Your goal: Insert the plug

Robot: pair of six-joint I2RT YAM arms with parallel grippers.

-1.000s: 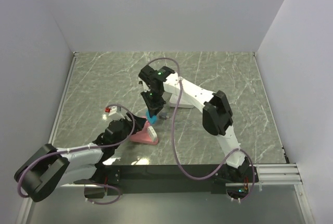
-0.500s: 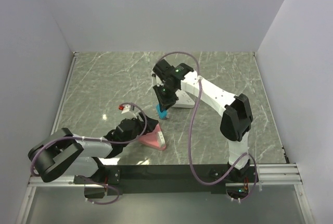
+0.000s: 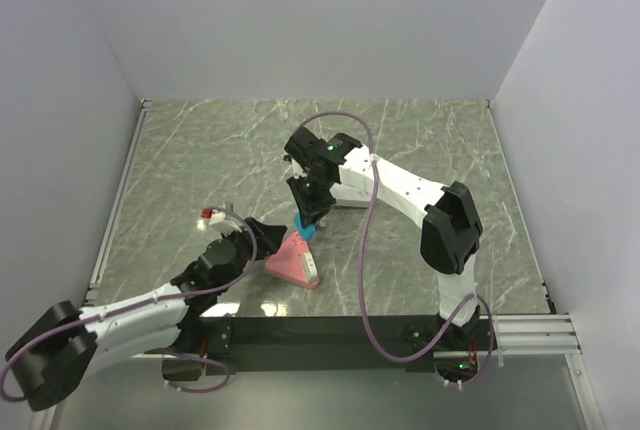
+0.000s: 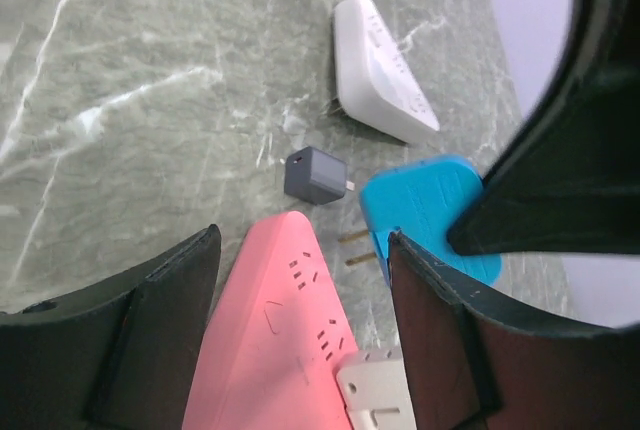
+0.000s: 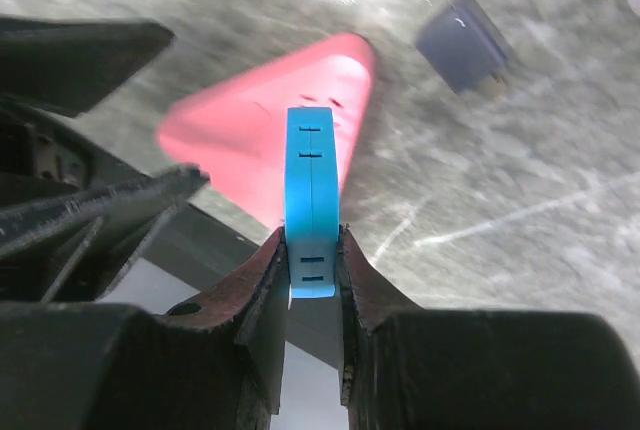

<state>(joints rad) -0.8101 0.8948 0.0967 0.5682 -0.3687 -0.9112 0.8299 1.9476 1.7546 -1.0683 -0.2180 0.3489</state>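
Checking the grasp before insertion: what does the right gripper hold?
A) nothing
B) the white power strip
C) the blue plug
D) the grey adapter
C: in the right wrist view the right gripper pinches the blue plug from both sides, while the grey adapter lies apart, ungripped.

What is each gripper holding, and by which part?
Right gripper pinches the blue plug by its two flat faces. Left gripper is open above the pink power strip and holds nothing.
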